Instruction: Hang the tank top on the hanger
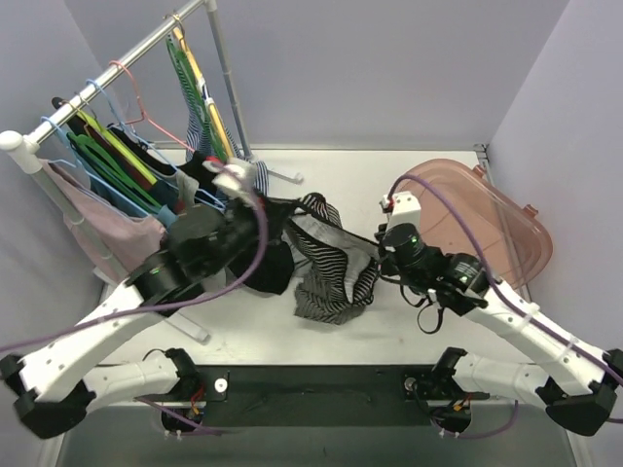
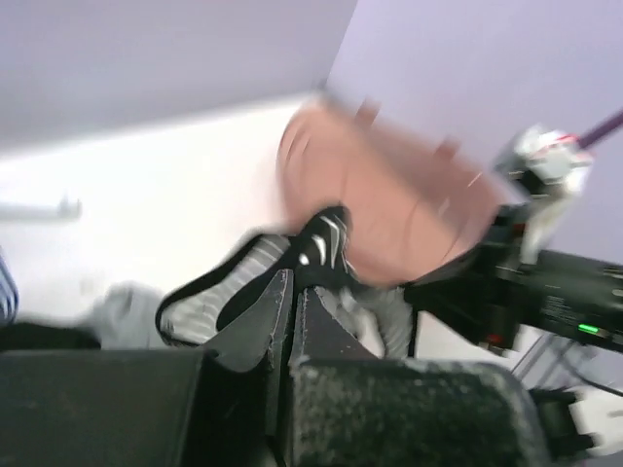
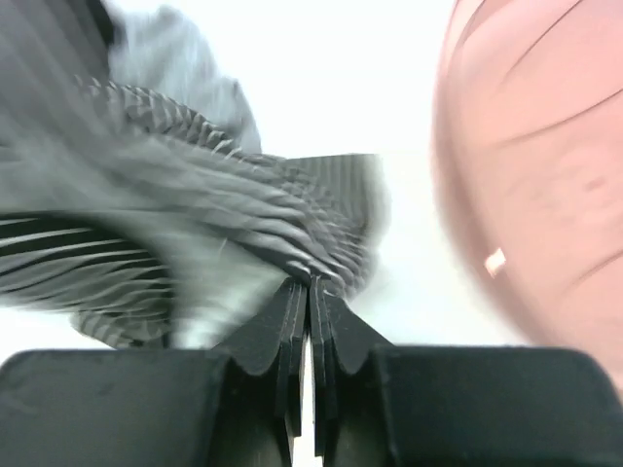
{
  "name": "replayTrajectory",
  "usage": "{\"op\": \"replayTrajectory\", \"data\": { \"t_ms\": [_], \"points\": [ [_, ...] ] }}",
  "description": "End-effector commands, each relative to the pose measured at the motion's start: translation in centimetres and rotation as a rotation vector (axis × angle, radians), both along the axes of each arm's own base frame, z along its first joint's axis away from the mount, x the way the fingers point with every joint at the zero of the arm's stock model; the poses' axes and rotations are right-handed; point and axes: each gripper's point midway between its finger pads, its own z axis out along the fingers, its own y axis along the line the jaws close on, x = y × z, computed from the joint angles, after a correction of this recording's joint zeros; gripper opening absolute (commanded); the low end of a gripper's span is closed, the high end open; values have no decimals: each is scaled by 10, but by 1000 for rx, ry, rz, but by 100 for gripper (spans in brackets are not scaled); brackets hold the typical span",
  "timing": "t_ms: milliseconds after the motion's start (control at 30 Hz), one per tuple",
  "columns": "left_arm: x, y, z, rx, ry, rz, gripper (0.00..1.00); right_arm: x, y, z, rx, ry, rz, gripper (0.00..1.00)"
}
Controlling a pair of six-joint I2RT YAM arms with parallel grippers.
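Observation:
The striped tank top (image 1: 326, 263) hangs bunched between my two grippers above the table. My left gripper (image 1: 275, 212) is shut on its dark-edged strap; in the left wrist view the jaws (image 2: 292, 277) meet on the dark edging, with the striped cloth (image 2: 209, 302) beyond. My right gripper (image 1: 376, 255) is shut on the top's right side; in the right wrist view the jaws (image 3: 311, 282) pinch gathered striped fabric (image 3: 195, 204). Bright-green hangers (image 1: 107, 161) hang on the rack at far left, and another green one (image 1: 183, 68) hangs further along the rail beside a yellow one.
A clothes rack rail (image 1: 107, 73) with several garments and hangers fills the far left. A black cloth (image 1: 268, 270) lies under the left gripper. A pink translucent tub (image 1: 487, 224) sits at right, also in the wrist views (image 2: 389, 195) (image 3: 535, 146).

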Motion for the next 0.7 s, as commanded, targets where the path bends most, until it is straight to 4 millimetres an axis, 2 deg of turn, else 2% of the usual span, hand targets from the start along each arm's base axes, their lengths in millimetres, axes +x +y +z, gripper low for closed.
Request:
{"op": "replayTrajectory", "data": {
  "t_ms": [0, 33, 67, 133, 167, 200, 267, 300, 333, 400, 433, 467, 500, 533, 567, 600, 633, 667],
  "points": [
    [-36, 28, 108, -149, -237, -85, 0, 17, -29, 84, -32, -172, -60, 5],
    [-43, 35, 136, -185, -279, -95, 0, 18, -33, 94, -48, -192, -59, 5],
    [-48, 36, 148, -190, -303, -112, 0, 22, -36, 124, -18, -250, -85, 4],
    [-58, 31, 166, -200, -330, -173, 0, 23, -42, 153, -1, -305, -100, 1],
    [-65, 35, 189, -228, -366, -191, 0, 23, -45, 168, 3, -336, -103, 0],
    [-66, 31, 192, -226, -367, -208, 0, 21, -51, 196, 47, -388, -120, 0],
    [-73, 29, 203, -244, -381, -249, 0, 18, -56, 215, 69, -425, -122, 0],
    [-74, 27, 202, -240, -379, -258, 0, 15, -59, 227, 93, -446, -119, 0],
    [-76, 25, 200, -238, -378, -272, 0, 13, -59, 228, 96, -447, -113, 0],
    [-73, 19, 179, -216, -338, -282, 0, 11, -59, 220, 99, -432, -101, 0],
    [-73, 16, 170, -210, -320, -292, 0, 12, -51, 195, 67, -381, -72, 0],
    [-74, 16, 162, -218, -295, -298, 0, 10, -46, 181, 68, -350, -48, 0],
    [-70, 8, 132, -186, -241, -305, 0, 7, -40, 168, 99, -316, -36, 0],
    [-70, 6, 122, -183, -221, -307, 0, 3, -26, 129, 82, -227, 21, 0],
    [-71, 6, 109, -188, -184, -305, 0, 0, -21, 112, 94, -184, 31, 0],
    [-68, 2, 78, -153, -131, -306, 0, -5, -17, 92, 97, -136, 43, 0],
    [-67, 0, 61, -140, -102, -304, 0, -7, -14, 78, 128, -101, 26, 0],
    [-66, 2, 48, -142, -64, -282, 0, -11, -15, 42, 92, -39, 18, 0]
  ]
}}
